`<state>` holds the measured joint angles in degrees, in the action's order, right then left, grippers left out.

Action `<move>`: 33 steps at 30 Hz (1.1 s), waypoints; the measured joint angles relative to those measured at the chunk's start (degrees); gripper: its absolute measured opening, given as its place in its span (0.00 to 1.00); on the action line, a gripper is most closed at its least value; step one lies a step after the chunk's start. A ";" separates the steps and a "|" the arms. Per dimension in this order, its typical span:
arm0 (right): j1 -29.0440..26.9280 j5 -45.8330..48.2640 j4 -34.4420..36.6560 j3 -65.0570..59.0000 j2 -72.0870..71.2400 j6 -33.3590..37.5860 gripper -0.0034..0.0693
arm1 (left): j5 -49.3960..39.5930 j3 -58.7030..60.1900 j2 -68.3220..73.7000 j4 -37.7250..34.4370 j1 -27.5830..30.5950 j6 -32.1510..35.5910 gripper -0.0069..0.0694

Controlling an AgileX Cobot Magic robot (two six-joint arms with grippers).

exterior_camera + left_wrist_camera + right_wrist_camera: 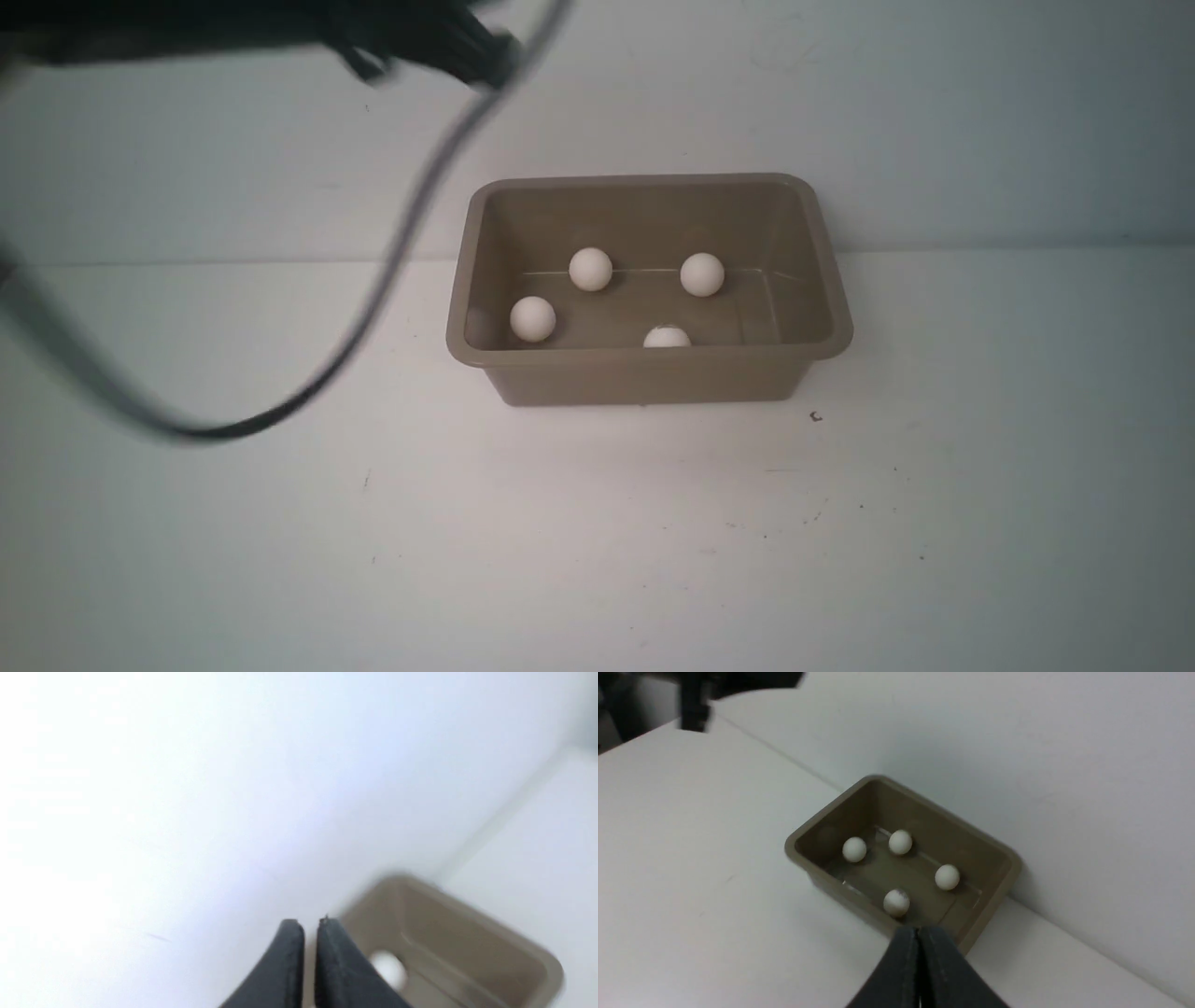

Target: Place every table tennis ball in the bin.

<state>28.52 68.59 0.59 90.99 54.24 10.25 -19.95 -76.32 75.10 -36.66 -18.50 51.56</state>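
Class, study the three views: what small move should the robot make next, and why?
Probably just draw the left claw back to rest: all four balls lie inside the bin, none shows outside it, and this claw and the right claw are both shut, holding nothing.

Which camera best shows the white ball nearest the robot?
Right wrist view: the small matte white ball shows whole, dark mark included. Front view: the tan plastic bin hides its lower half. Left wrist: too blurred.
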 joint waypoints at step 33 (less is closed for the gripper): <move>0.00 -26.94 -17.50 -59.32 -39.35 -24.19 0.02 | 0.19 55.01 -53.01 -4.52 10.42 -8.06 0.09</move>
<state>28.52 41.64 -16.91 31.68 14.89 -13.94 -19.76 -21.30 22.10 -41.18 -8.08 43.50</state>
